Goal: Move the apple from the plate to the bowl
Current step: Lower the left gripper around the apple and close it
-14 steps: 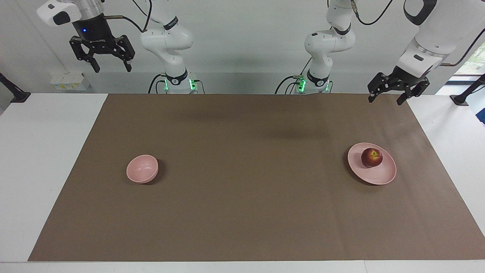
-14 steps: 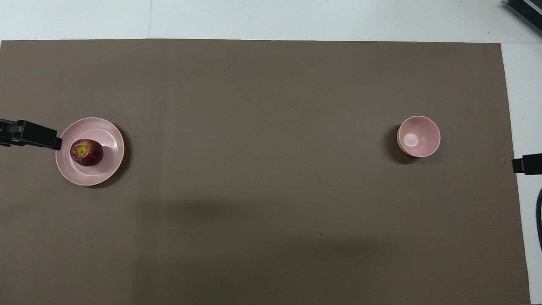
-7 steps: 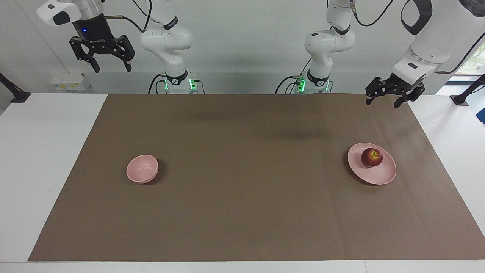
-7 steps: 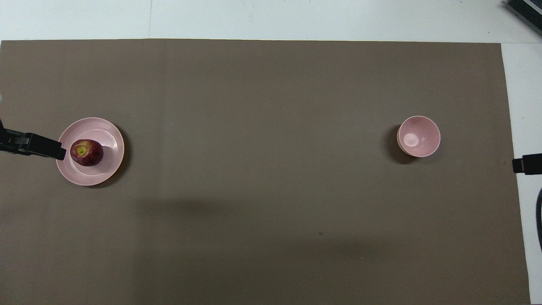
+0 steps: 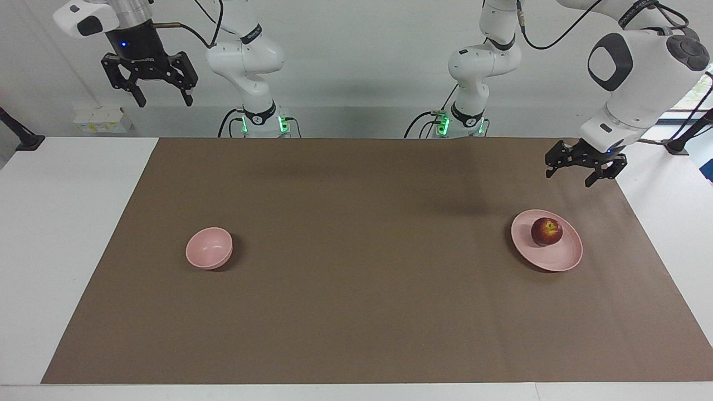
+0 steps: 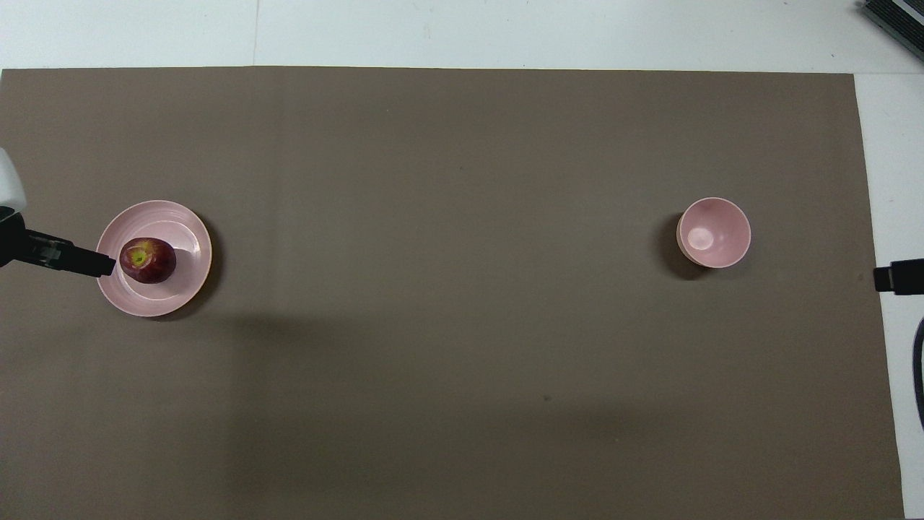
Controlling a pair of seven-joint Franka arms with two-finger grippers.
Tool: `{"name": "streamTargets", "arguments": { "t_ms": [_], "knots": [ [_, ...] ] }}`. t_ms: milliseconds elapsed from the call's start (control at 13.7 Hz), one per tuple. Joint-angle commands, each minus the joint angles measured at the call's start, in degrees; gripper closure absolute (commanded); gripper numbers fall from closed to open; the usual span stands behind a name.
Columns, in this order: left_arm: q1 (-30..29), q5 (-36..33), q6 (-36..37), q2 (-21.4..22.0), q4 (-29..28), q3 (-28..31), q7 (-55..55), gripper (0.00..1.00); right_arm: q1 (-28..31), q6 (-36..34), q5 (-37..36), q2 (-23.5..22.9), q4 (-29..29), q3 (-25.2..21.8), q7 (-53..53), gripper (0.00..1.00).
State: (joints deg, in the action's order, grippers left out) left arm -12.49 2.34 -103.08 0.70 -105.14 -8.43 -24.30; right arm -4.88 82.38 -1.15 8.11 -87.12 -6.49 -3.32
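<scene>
From the facing view, the apple [image 5: 546,231] sits on the plate [image 5: 560,258] near the left arm's end of the surface [image 5: 356,312], and the bowl [image 5: 209,248] stands well apart toward the right arm's end. The left tool [image 5: 583,174] hangs over the mat's corner by the plate, fingers spread and empty. The right tool [image 5: 149,89] waits high, fingers spread, holding nothing. From overhead, the left tool's tip [image 6: 86,263] overlaps the plate's [image 6: 189,242] edge beside the apple [image 6: 148,261]; the bowl [image 6: 714,232] is empty.
</scene>
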Motion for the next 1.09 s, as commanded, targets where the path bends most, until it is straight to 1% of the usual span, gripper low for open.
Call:
{"name": "streamTargets", "arguments": {
  "t_ms": [0,146,218,364,437,655,801,874,1019],
  "knots": [
    [-1.14,-0.41,-5.01,0.36,-3.66,-0.45,-1.28,0.00,0.84,0.58,0.18,0.94,-0.94,-0.37,-1.78,0.00],
    [-1.22,-0.41,-8.87,-0.08,-6.21,-0.45,-1.80,0.00,0.67,-1.51,-0.25,1.12,-1.03,0.16,-2.39,0.00],
    [-1.22,-0.41,-10.46,-0.52,-7.09,-0.45,-1.80,0.00,0.66,-1.61,0.00,1.90,-1.73,0.25,-2.40,0.00],
    [-1.22,-0.41,-13.36,-2.45,-8.59,-0.45,-1.80,0.00,0.66,-1.00,0.01,1.21,-3.22,0.25,-2.22,0.00],
    [-1.22,-0.50,-15.12,-3.68,-9.55,-0.36,-1.89,0.00,0.49,0.22,0.01,0.86,-5.32,0.25,-2.13,0.00],
    [-1.49,-0.85,-20.48,-7.98,-10.09,-0.36,-3.02,0.00,0.31,1.37,0.62,0.85,-6.04,0.25,-1.96,0.00],
    [-1.92,-0.94,-22.95,-10.62,-10.09,-0.36,-4.70,0.00,0.31,0.85,0.71,1.20,-6.65,0.25,-1.96,0.00],
    [-2.01,-0.94,-24.18,-11.41,-10.69,-0.36,-4.79,0.00,0.31,0.94,0.71,1.29,-6.92,0.25,-1.96,0.00],
    [-2.10,-0.94,-28.21,-11.51,-13.41,-0.36,-4.79,0.00,0.31,1.20,0.71,1.12,-7.01,0.25,-1.96,0.00]
  ]
}}
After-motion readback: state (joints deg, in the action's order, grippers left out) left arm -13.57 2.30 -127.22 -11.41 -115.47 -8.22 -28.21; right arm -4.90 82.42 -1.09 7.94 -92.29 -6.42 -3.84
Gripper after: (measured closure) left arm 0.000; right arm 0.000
